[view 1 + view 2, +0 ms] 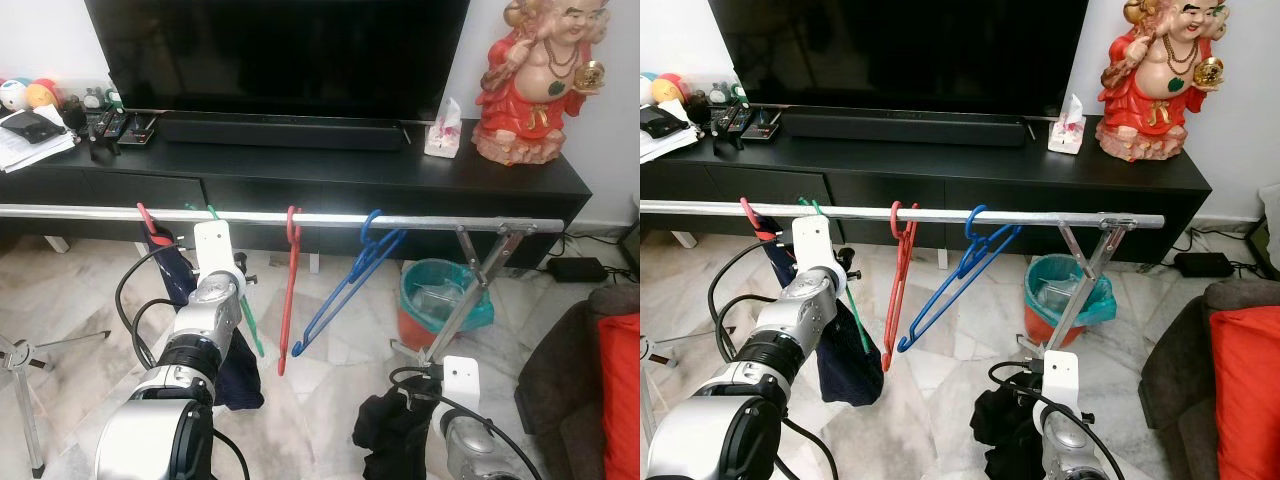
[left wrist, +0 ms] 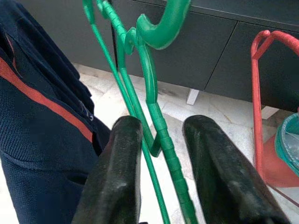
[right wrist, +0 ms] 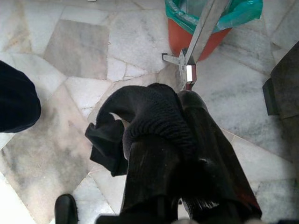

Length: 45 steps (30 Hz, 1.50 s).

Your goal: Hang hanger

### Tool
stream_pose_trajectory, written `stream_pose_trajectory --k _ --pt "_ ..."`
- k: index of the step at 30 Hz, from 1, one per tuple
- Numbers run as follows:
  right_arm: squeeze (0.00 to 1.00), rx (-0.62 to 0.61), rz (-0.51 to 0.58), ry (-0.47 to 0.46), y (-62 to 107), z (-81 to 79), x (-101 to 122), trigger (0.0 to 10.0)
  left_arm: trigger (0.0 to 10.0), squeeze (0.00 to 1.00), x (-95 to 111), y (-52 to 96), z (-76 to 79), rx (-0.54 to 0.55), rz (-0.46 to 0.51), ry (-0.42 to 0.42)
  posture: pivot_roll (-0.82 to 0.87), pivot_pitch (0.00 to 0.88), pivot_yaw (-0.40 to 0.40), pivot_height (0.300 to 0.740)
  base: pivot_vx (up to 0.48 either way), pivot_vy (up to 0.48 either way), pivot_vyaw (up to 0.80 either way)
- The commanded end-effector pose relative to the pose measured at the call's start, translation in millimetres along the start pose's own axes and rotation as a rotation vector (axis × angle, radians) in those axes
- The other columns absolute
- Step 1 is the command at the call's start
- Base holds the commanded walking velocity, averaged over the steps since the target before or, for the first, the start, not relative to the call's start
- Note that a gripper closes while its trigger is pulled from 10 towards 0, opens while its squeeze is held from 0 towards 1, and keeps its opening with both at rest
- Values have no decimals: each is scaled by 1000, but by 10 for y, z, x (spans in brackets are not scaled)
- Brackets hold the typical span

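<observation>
Two hangers beside green hanger, rail.

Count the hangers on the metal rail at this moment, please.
4. A red-hooked hanger carrying the navy garment at the rail's left end, the green hanger between the left gripper's fingers, a bare red hanger, then a blue hanger. Others may be hidden.

Even, bright indoor light fills both head views, sharp throughout, with white glare along the metal rail and soft sheen on the marble floor, while the wrist views are clear farther off but soft on the near black fingers.
</observation>
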State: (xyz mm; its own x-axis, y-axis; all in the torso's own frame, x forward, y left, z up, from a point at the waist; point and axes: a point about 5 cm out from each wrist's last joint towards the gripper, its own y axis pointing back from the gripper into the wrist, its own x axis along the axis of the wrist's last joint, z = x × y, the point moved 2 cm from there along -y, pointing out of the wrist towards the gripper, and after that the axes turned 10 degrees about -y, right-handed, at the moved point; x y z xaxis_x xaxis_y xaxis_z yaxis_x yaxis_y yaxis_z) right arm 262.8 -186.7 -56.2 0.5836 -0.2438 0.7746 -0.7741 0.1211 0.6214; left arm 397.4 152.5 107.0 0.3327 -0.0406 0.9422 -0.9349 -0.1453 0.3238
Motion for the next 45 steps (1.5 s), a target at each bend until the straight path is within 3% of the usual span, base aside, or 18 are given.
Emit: stream_pose_trajectory --k 1,26,29,32,34,35,36,42,45 --pt "0 6 13 3 -13 -19 50 10000 0 0 77 -12 -5 3 22 6 91 0 -25 740 0 0 0" --pt "0 11 30 5 -15 -44 75 10000 0 0 89 2 1 -7 41 -9 92 0 -30 740 0 0 0" --pt "0 11 29 5 -15 -42 73 10000 0 0 121 11 -5 -16 67 -24 94 0 -29 740 0 0 0" --pt "0 10 28 5 -12 -31 67 10000 0 0 229 60 20 -56 158 -52 98 0 -27 740 0 0 0" --pt "0 9 27 4 -11 -25 63 10000 3333 0 286 109 41 -84 219 -106 98 0 -27 740 0 0 0" --pt "0 9 26 4 -11 -23 62 10000 7608 0 289 121 42 -86 228 -121 98 0 -26 740 0 0 0" --pt "0 8 26 5 -11 -21 61 10000 10000 0 292 139 46 -97 241 -139 98 0 -26 740 0 0 0" --pt "0 8 23 7 -10 -21 56 10000 10000 0 227 270 38 -166 293 -215 95 0 -21 740 0 0 0" --pt "0 9 24 9 -8 -19 51 10000 10000 0 30 369 -25 -197 302 -286 91 0 -21 740 0 0 0"
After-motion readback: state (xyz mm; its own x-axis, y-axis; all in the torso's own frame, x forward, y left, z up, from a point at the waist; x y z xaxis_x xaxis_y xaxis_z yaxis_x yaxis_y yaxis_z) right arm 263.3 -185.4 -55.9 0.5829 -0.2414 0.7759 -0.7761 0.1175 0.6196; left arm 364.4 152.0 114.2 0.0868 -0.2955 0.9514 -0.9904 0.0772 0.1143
